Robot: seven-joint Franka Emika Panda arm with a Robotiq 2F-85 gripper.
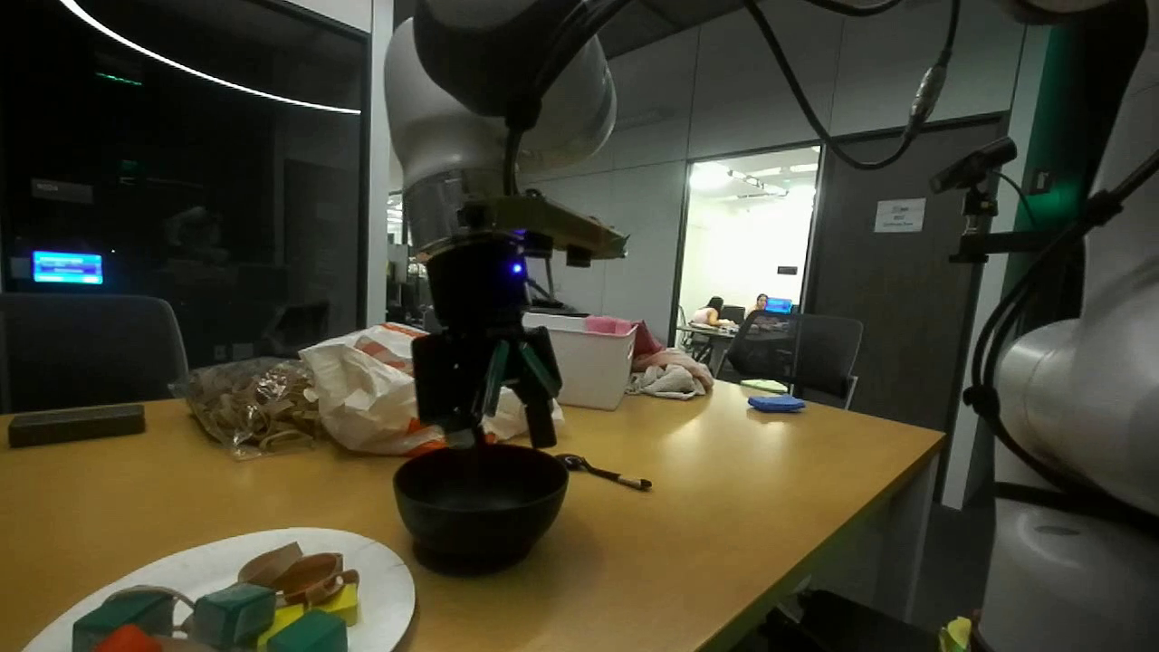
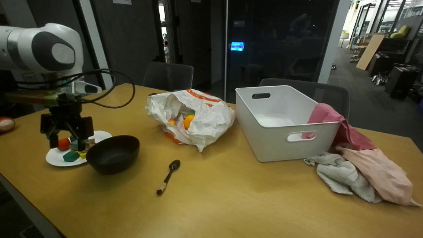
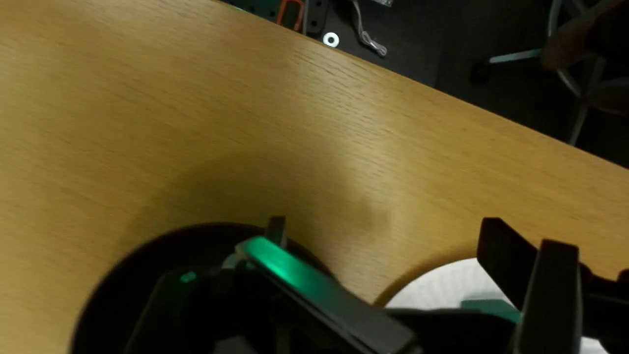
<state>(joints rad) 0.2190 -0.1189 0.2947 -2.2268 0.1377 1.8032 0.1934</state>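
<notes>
My gripper (image 1: 503, 433) hangs above the table with its jaws spread and nothing between them. In the wrist view, the left finger of the gripper (image 3: 383, 227) overlaps a black bowl (image 3: 196, 236) and the right one overlaps a white plate (image 3: 442, 280). The bowl (image 2: 112, 158) stands upright beside the plate (image 2: 54, 159); its inside looks dark. Green blocks (image 1: 234, 614), yellow blocks (image 1: 340, 601), brown pieces (image 1: 308, 577) and a red item (image 2: 63, 143) lie on the plate. A dark spoon (image 2: 168, 177) rests on the table near the bowl.
A white plastic bag (image 2: 211, 115) with orange items inside lies on its side, near a white bin (image 2: 284, 145). Pink and grey cloths (image 2: 343, 175) drape beside the bin. A clear plastic bag (image 1: 258, 398), a dark bar (image 1: 77, 424) and a blue cloth (image 1: 776, 404) also lie on the table.
</notes>
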